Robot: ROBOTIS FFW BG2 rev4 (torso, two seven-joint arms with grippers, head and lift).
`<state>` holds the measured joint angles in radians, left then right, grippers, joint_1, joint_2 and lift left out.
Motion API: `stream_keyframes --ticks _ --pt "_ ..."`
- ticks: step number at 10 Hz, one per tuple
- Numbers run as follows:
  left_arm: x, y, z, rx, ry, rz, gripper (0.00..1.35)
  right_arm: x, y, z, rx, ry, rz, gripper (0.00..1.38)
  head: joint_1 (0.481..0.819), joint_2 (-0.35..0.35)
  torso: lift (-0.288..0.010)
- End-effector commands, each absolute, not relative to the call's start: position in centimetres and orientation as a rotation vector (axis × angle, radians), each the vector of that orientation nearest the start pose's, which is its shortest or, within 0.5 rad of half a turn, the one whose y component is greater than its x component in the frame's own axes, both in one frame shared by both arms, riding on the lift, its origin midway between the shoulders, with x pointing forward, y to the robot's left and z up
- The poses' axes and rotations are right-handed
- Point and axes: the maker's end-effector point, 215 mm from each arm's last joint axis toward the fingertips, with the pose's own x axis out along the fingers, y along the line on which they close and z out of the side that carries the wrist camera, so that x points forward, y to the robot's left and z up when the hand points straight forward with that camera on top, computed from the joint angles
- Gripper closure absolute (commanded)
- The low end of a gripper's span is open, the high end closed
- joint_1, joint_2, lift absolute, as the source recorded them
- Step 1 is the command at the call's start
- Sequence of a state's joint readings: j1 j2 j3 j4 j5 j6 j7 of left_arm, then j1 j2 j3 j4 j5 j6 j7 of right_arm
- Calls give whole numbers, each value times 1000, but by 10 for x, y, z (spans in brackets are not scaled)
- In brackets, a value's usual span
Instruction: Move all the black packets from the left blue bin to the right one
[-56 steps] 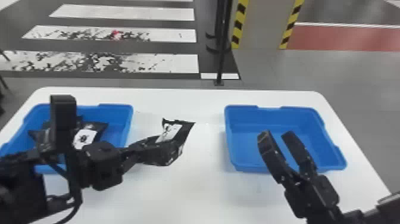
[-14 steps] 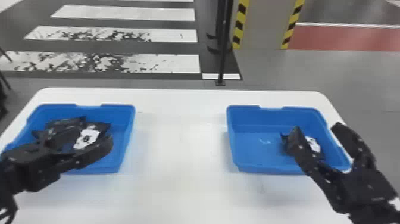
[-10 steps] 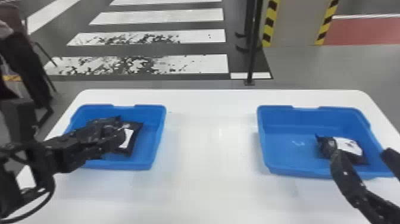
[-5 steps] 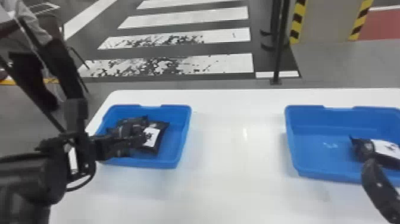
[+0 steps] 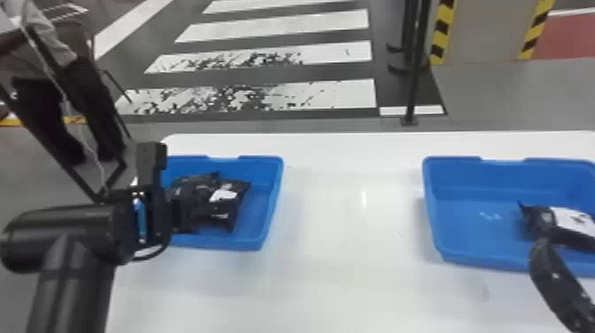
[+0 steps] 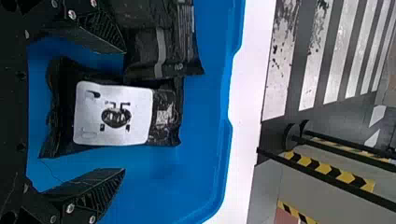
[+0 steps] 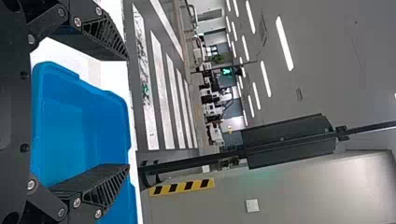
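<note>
In the head view my left gripper (image 5: 192,212) reaches over the left blue bin (image 5: 272,208), among black packets (image 5: 239,190). The left wrist view has this gripper (image 6: 124,111) open, with a white-labelled packet (image 6: 112,116) lying flat between and beyond its fingers; a second black packet (image 6: 161,56) overlaps its edge. At the right edge of the head view, part of my right gripper (image 5: 553,274) is over the near wall of the right blue bin (image 5: 451,259), by a black packet with a white label (image 5: 573,221). In the right wrist view the gripper (image 7: 127,112) is open and empty.
A white table (image 5: 345,274) carries both bins, with a wide stretch of its top between them. Beyond its far edge stands a black post (image 5: 416,75) on the floor.
The packet that my left gripper held between the bins is now in the right bin. My left gripper is back at the left bin, open. The head view has swung left.
</note>
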<state>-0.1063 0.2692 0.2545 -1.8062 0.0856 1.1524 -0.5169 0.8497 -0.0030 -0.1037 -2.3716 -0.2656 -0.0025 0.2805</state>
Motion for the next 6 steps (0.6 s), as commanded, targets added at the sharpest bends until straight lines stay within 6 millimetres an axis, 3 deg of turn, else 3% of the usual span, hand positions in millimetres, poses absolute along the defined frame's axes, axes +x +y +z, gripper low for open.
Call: stream_keyframes --ticks 1,2,3,5,6 --pt "532 339 -425 -154 762 -218 220 350 -216 -286 203 17 204 228 695 175 -185" --pt "531 333 -430 -157 779 -231 391 351 -216 -285 201 15 205 228 695 167 -185" --pt "526 330 -436 -147 819 -235 740 351 -216 -287 210 18 206 228 695 155 -185" --pt "521 332 -443 -131 834 -233 1236 351 -216 -290 225 20 204 228 695 145 -185" --pt "522 333 -440 -124 821 -239 1204 351 -216 -291 231 21 205 228 695 146 -185"
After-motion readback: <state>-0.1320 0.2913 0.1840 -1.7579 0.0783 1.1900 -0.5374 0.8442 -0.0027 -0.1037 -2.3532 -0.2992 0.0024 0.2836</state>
